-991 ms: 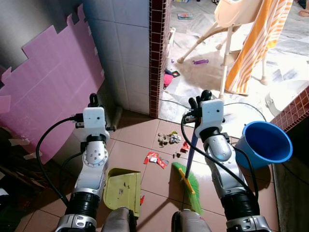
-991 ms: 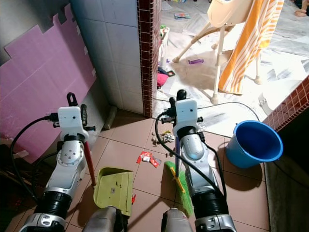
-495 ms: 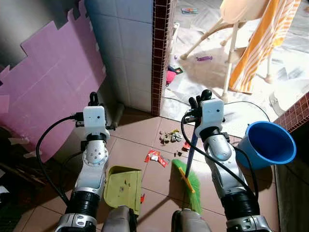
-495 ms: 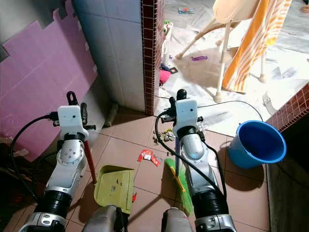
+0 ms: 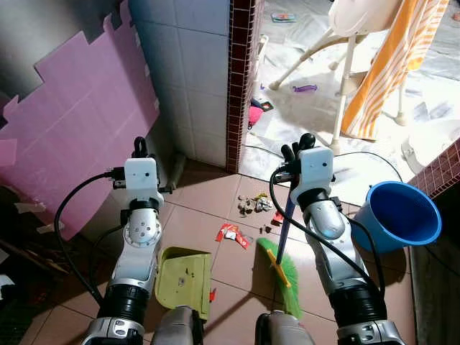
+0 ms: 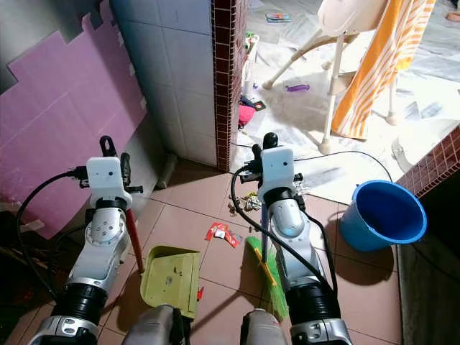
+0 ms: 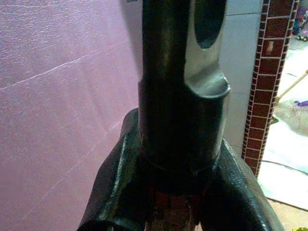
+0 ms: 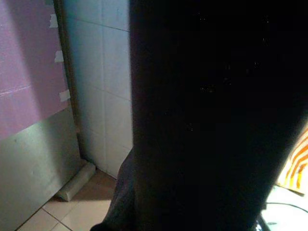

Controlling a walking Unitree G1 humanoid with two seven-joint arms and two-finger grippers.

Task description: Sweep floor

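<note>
A red-brick wall corner (image 5: 239,79) anchors the scene. Below it, the right gripper (image 5: 296,152) is clamped around the blue handle of a green broom (image 5: 282,264), bristles resting on the tiled floor (image 5: 208,208) just beside scattered debris (image 5: 251,206) and a red wrapper (image 5: 231,234). Left of the corner, the left gripper (image 6: 113,152) is closed on the red-handled green dustpan (image 6: 171,279). A blue bucket (image 5: 401,215) stands right of it.

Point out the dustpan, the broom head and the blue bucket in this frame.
dustpan (image 5: 183,277): left eye view, middle of the yellow-green pan.
broom head (image 5: 286,277): left eye view, green bristles.
blue bucket (image 6: 356,228): right eye view, outer wall below the rim.
</note>
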